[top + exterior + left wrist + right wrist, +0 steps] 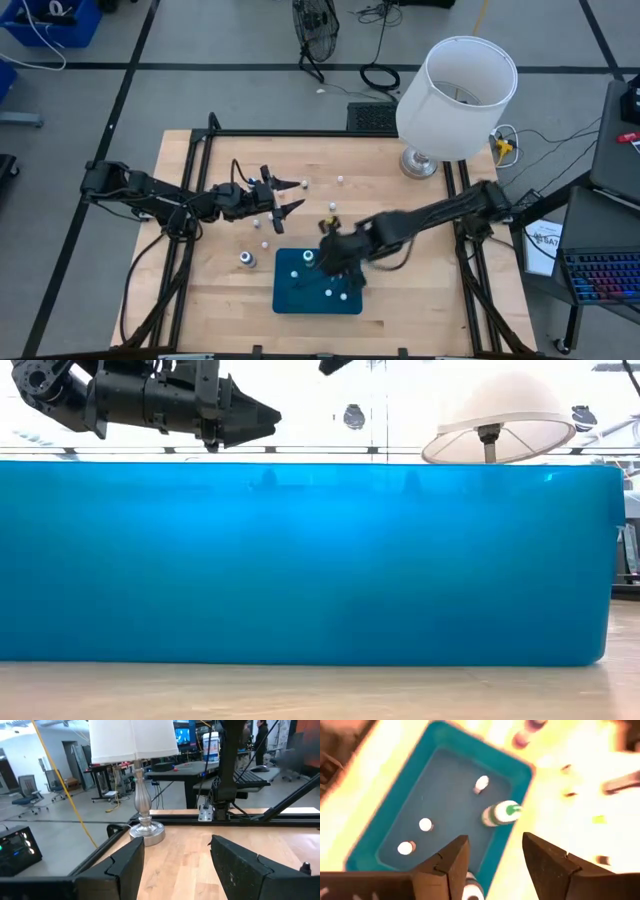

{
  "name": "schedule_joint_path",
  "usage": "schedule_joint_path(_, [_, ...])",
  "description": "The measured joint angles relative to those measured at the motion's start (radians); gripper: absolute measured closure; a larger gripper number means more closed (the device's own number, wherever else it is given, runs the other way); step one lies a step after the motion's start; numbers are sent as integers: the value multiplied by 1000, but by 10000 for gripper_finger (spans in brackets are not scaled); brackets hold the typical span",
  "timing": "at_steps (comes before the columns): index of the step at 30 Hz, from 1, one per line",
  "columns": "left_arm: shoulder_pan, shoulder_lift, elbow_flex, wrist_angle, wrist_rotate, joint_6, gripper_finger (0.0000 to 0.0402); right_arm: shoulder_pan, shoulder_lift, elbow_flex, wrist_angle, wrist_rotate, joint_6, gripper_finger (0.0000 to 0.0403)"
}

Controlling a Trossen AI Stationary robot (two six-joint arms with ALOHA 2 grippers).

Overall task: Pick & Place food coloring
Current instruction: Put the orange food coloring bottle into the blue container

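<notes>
Food coloring bottles (499, 814) lie in the tray (367, 851) beneath the right pincer (492, 865), spread.

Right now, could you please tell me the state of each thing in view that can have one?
left gripper: open, empty, held above the table.
right gripper: open, holding nothing, above the tray's edge.
tray: holds several bottles.
green-capped bottle: in the tray, standing upright.
grey bottle: upright on the table, left of the tray.
lamp: upright at the table's far right corner.
</notes>
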Motion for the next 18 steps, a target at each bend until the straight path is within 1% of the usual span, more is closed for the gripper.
schedule_joint_path(2, [0,0,0,-9,1,-15,172,-14,-77,-31,17,-1,20,233])
schedule_joint_path(4, [0,0,0,-15,1,-25,172,-32,-159,-104,63,-1,30,235])
schedule_joint_path(8, [0,0,0,-19,1,-43,172,-93,-358,-343,257,0,32,239])
schedule_joint_path(10, [-1,0,0,-20,1,-44,172,-138,-466,-489,377,30,31,239])
schedule_joint_path(12, [-1,0,0,-20,1,-51,172,-196,-557,-646,514,73,30,238])
schedule_joint_path(14, [-1,0,0,-26,1,-59,172,-277,-624,-788,640,70,32,239])
schedule_joint_path(16, [-1,0,0,-39,1,-67,172,-366,-662,-903,749,26,47,241])
schedule_joint_path(18, [-1,0,0,-42,1,-67,172,-455,-669,-994,844,-41,74,243])
